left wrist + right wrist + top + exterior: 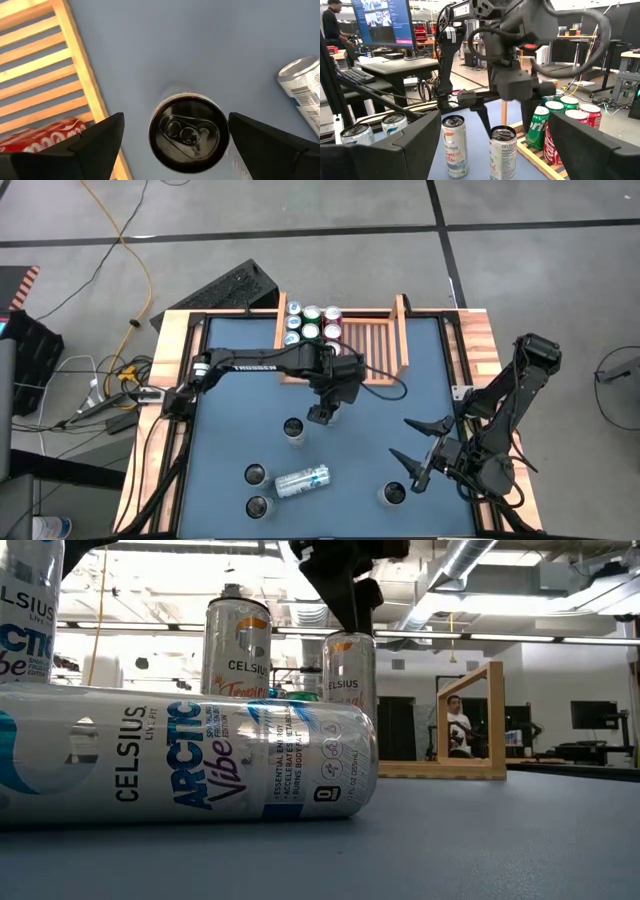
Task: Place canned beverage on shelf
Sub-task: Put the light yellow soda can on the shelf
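A silver upright can stands on the blue table right under my left gripper, which is open and points steeply down. Its fingers stand on either side of the can's top with a gap on one side only. In the high view the left gripper hides this can. The wooden shelf sits at the table's far edge, with several green and red cans upright in its left part. My right gripper waits open at the right, pointing level toward the table's left.
A second upright can stands just left of the left gripper. Two more cans and a lying can are near the front, and another can is beside my right gripper. The shelf's right part holds nothing.
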